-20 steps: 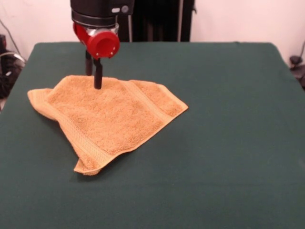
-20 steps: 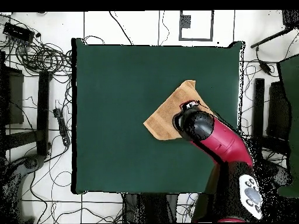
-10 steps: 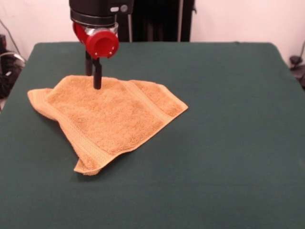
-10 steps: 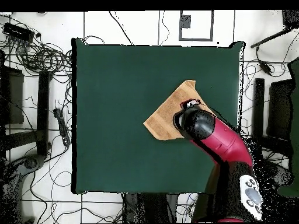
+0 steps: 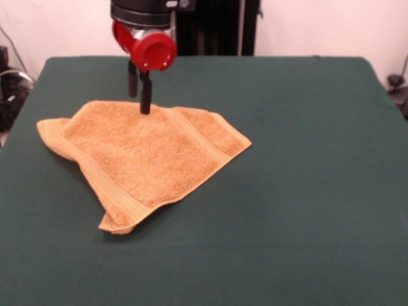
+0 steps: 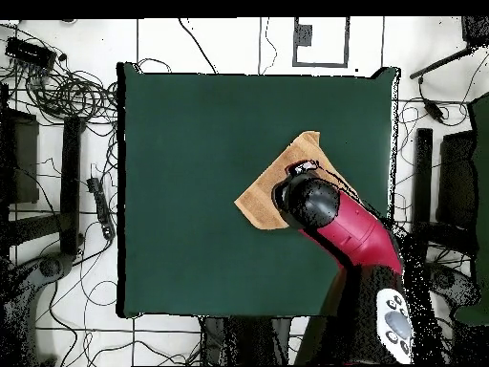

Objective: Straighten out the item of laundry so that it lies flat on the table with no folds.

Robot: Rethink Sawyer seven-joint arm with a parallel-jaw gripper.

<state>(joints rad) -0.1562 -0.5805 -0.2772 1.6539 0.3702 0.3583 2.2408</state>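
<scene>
The golden-orange towel (image 5: pixel 146 159) lies crumpled on the left part of the green table (image 5: pixel 306 159), with a folded-over flap on its right and a curled corner at the near left. My gripper (image 5: pixel 139 104) hangs from the red wrist over the towel's far edge. Its two black fingers (image 5: pixel 146 101) stand apart and hold nothing, with the tips well above the cloth. In the overhead view the arm's head (image 6: pixel 308 199) covers the gripper and part of the towel (image 6: pixel 270 188), which lies toward the right side of the table (image 6: pixel 191 191).
Cables (image 6: pixel 67 91) and black stands (image 6: pixel 69 182) lie on the floor around the table. Dark equipment (image 5: pixel 217 25) stands behind the table's far edge. The towel's left corner is close to the table's left edge in the front view.
My gripper has shifted to the right along the towel's far edge in the front view. The fingers keep the same gap. The towel has not moved.
</scene>
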